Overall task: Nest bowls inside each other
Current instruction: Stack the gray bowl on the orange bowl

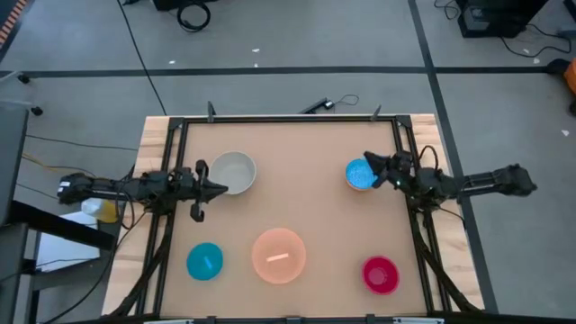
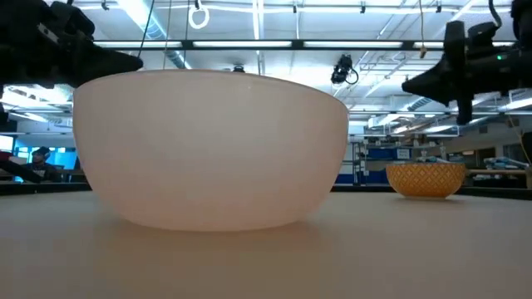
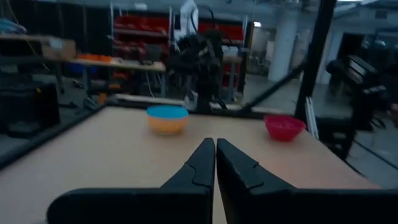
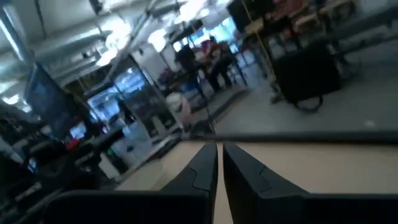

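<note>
Five bowls stand upright on the tan table. The grey-white bowl [image 1: 236, 170] is at the far left, the small blue bowl [image 1: 360, 175] at the far right. Along the near edge stand the teal bowl [image 1: 204, 261], the large peach bowl [image 1: 278, 255] and the magenta bowl [image 1: 380, 274]. The peach bowl [image 2: 208, 149] fills the low view. My left gripper [image 1: 221, 188] is shut, pointing level above the grey-white bowl's near left rim. My right gripper [image 1: 367, 164] is shut, raised over the blue bowl's right rim. Both wrist views show shut fingers [image 3: 215, 152] [image 4: 219, 154] with nothing between them.
A black frame [image 1: 288, 118] runs along the table's far edge and down both sides. A cable end [image 1: 328, 104] lies just beyond the far rail. Bare tabletop [image 1: 297, 180] lies between the two arms.
</note>
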Robot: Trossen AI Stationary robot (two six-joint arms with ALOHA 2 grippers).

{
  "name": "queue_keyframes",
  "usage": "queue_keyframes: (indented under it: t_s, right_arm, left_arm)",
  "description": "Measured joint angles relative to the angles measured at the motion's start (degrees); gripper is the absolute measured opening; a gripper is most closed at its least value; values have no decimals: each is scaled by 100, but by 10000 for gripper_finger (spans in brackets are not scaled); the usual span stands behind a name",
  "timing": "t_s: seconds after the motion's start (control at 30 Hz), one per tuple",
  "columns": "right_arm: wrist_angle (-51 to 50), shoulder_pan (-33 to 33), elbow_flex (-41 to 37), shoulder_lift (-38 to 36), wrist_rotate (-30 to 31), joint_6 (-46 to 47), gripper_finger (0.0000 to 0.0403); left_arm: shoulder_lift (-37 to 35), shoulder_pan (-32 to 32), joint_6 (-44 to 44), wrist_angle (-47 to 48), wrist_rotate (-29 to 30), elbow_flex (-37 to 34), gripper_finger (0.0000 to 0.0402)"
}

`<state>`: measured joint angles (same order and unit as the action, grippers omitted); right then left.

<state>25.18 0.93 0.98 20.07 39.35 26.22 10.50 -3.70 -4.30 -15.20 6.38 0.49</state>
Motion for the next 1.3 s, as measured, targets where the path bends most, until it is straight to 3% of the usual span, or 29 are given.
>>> queue_keyframes:
  t_s: [0.13,0.3,0.43,0.6,0.73,0.87,1.1,1.17,1.3]
  right_arm:
    - [203,-686,544,892,-1621,43,35]
    - [310,-1081,1147,2387,-1510,115,35]
    - [355,-1323,1560,3340,-1516,-55,35]
    - [346,-1454,1854,4050,-1849,-407,35]
    - [351,-1537,2136,4517,-1927,-1183,42]
    - [261,-1725,2653,5020,-1962,-1548,64]
    - [-1663,-2081,4344,6019,-1980,-1377,135]
    - [-1871,-2162,4891,6350,-2008,-1406,155]
    - [-2552,-2230,6105,6903,-2646,-1335,183]
  left_arm:
    - [387,0,348,-439,364,0,20]
    - [945,0,540,-707,1356,-2,20]
    - [1419,2,468,-1027,1758,-4,20]
    - [1986,67,-190,-1442,1781,-4,20]
    - [2354,310,-899,-1005,1800,-4,20]
    - [2604,581,-969,-610,1699,-4,21]
    - [2695,807,-551,-587,1258,-7,26]
    - [2696,807,-489,-528,1256,-7,40]
    - [2696,804,-500,-303,1262,-7,86]
